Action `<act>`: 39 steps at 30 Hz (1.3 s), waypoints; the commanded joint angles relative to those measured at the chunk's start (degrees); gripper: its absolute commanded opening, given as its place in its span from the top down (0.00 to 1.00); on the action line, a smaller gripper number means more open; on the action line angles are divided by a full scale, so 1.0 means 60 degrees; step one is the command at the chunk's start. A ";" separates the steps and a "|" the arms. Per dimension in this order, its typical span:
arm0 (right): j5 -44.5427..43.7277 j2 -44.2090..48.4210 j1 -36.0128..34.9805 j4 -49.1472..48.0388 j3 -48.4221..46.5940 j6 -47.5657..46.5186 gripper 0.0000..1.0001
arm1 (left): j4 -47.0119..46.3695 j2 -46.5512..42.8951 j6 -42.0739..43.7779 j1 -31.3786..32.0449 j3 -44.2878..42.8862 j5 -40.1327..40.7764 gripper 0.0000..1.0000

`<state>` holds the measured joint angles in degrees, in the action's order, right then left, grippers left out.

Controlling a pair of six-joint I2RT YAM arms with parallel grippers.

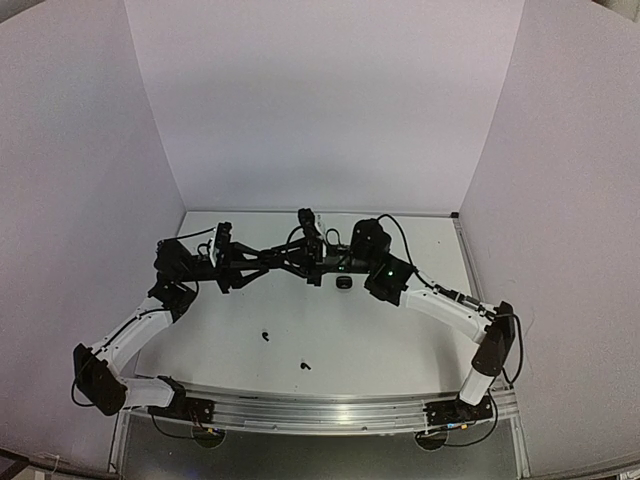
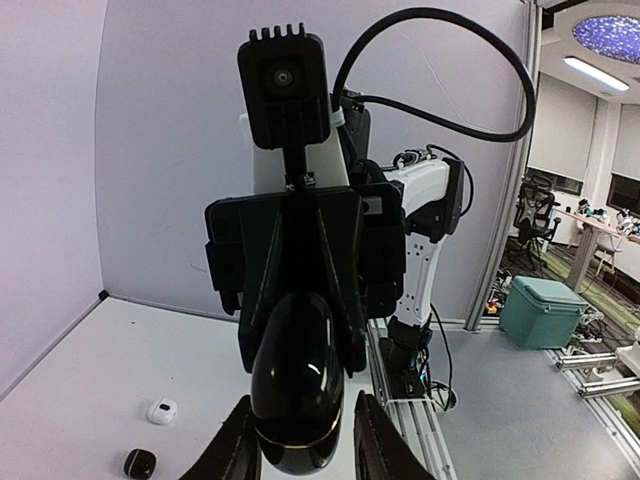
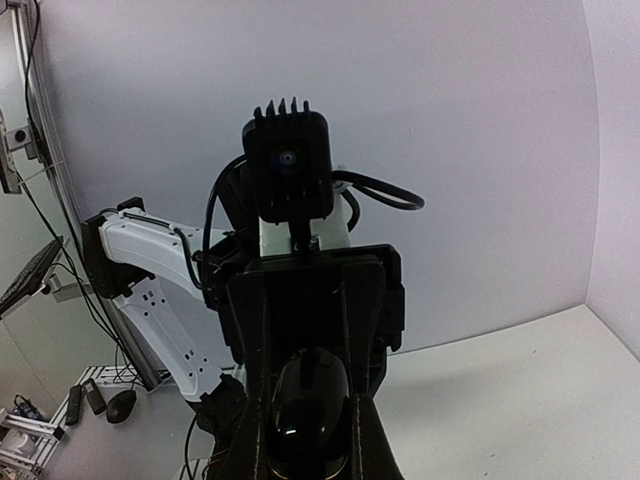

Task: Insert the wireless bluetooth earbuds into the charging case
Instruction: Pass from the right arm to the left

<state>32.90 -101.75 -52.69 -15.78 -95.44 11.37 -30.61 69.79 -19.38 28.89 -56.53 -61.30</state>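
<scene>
Meeting aloft at the charging case point(image 2: 295, 400)
Pinched by the right pincer point(image 3: 310, 425); left pincer point(image 2: 298, 445) flanks it, hold unclear. Below it, earbuds point(image 1: 266, 335) on the worktop point(image 1: 400, 335) — seemingly nearer the left arm.

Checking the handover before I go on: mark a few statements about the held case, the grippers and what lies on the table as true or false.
1. The black case is up in the air between the two grippers. True.
2. The right gripper stands open, clear of that case. False: it is shut on the case.
3. The left gripper has a finger on either side of the case, with a gap showing on one side. True.
4. No earbuds lie loose. False: two black earbuds lie on the table, nearer the arm bases than the grippers.
5. No other case is on the table. False: a white case and a small black case lie there.
</scene>
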 commanded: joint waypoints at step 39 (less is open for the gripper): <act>0.0260 -0.0426 0.0074 -0.1476 -0.0206 0.0640 1.00 | -0.0637 -0.0253 -0.0331 -0.0128 0.0034 0.0064 0.73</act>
<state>34.02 -103.51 -52.51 -22.49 -95.44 15.05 -31.66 69.47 -21.08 28.29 -56.42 -60.82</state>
